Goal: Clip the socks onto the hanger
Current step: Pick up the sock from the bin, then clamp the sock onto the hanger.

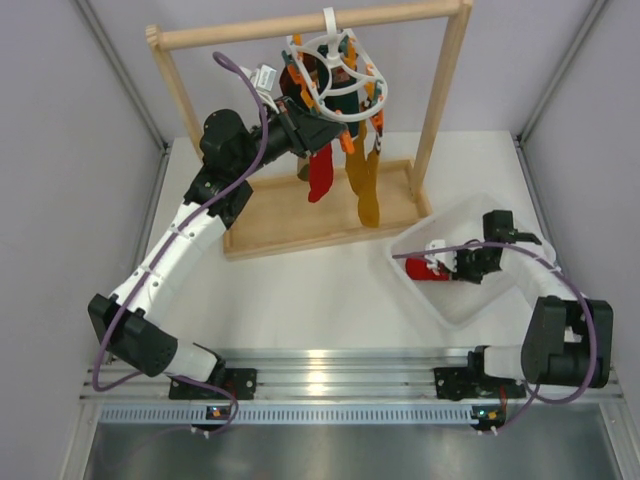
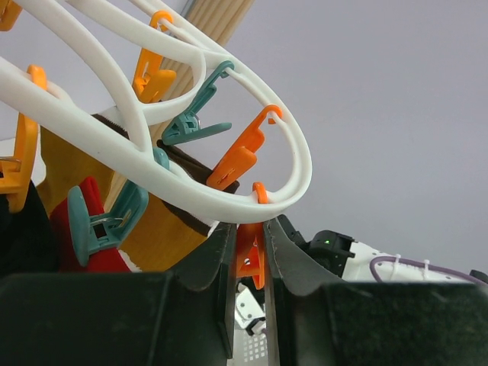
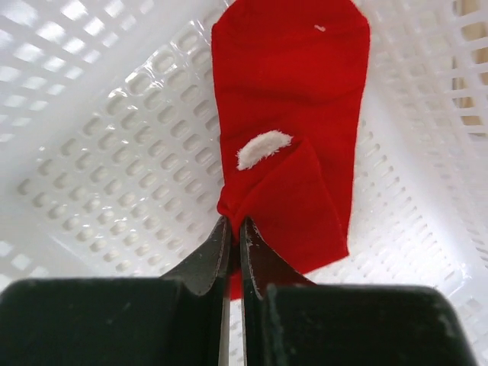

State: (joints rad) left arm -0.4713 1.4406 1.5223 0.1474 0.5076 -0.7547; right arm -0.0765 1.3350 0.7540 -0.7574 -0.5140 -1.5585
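Right tool [image 3: 234, 223] pinching one red sock [image 3: 293, 114], left tool [image 2: 248, 229] squeezing one orange clip [image 2: 251, 261].

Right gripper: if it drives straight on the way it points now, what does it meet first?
The right gripper has its fingers shut on a fold of the red sock; straight ahead is more of that sock, then likely the white basket floor under it.

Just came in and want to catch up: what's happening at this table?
A robot is hanging socks. The left gripper pinches an orange clip on the white hanger, up at the wooden rack. The right gripper is shut on a red sock in the white basket. Other socks already hang from the hanger.
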